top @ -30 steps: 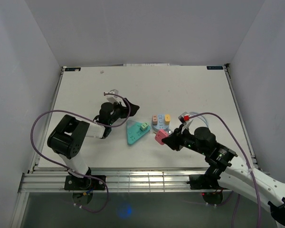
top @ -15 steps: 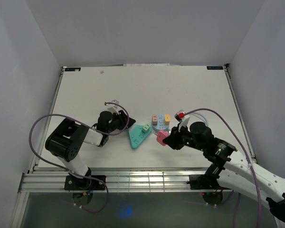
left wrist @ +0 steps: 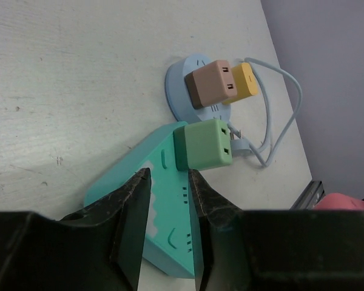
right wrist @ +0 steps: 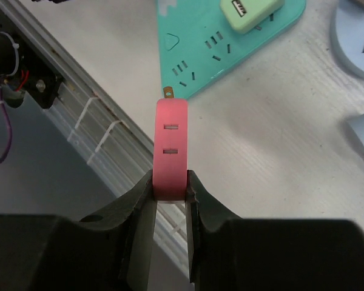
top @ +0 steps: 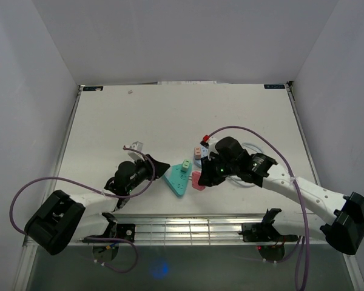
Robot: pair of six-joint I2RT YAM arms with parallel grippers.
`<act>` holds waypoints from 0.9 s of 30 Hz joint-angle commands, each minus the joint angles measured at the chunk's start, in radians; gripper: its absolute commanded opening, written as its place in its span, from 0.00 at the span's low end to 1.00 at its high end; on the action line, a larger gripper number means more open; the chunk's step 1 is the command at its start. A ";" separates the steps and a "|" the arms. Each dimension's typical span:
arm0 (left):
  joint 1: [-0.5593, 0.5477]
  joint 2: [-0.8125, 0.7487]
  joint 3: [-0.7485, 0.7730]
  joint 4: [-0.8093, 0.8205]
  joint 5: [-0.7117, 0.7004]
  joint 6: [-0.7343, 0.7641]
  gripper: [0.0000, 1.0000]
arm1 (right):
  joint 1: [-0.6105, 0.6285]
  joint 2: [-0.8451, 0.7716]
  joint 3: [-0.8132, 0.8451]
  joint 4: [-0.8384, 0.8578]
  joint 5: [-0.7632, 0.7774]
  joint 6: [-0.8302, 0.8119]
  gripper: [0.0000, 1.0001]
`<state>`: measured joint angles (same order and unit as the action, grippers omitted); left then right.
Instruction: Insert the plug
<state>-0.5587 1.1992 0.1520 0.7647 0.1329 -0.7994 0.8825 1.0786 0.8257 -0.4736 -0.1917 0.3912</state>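
A teal triangular power strip [top: 179, 179] [left wrist: 170, 212] lies on the white table with a green plug [top: 185, 164] [left wrist: 203, 144] seated in it. My left gripper [top: 160, 168] [left wrist: 170, 176] is shut on the strip's near-left corner, which sits between its fingers. My right gripper [top: 202, 177] [right wrist: 170, 182] is shut on a pink plug [top: 197, 180] [right wrist: 171, 148]. It holds the plug just right of the strip, and a brass prong [right wrist: 167, 92] hangs over the strip's [right wrist: 218, 42] edge near its free sockets.
A round pale-blue socket hub [left wrist: 179, 79] [right wrist: 355, 42] carries a brown plug [left wrist: 211, 83] and a yellow plug [left wrist: 246, 79], and its cable [left wrist: 279, 121] loops to the right. The table's front metal rail [right wrist: 79, 121] lies just below the pink plug.
My left gripper has closed on the teal strip and drawn back toward the front edge, turning the strip. The right arm carried the pink plug left, up to the strip.
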 commanded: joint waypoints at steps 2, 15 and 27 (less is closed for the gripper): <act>-0.055 -0.050 -0.023 -0.048 -0.088 -0.024 0.42 | 0.009 0.125 0.182 -0.198 -0.095 0.034 0.08; -0.098 -0.200 -0.071 -0.146 -0.222 -0.040 0.50 | 0.010 0.261 0.323 -0.254 -0.150 0.255 0.08; -0.096 -0.155 0.084 -0.309 -0.294 0.040 0.67 | 0.059 0.256 0.248 -0.214 -0.038 0.548 0.08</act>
<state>-0.6540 1.0168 0.1871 0.5030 -0.1318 -0.7895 0.9276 1.3407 1.0748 -0.7170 -0.2546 0.8547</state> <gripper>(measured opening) 0.666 0.276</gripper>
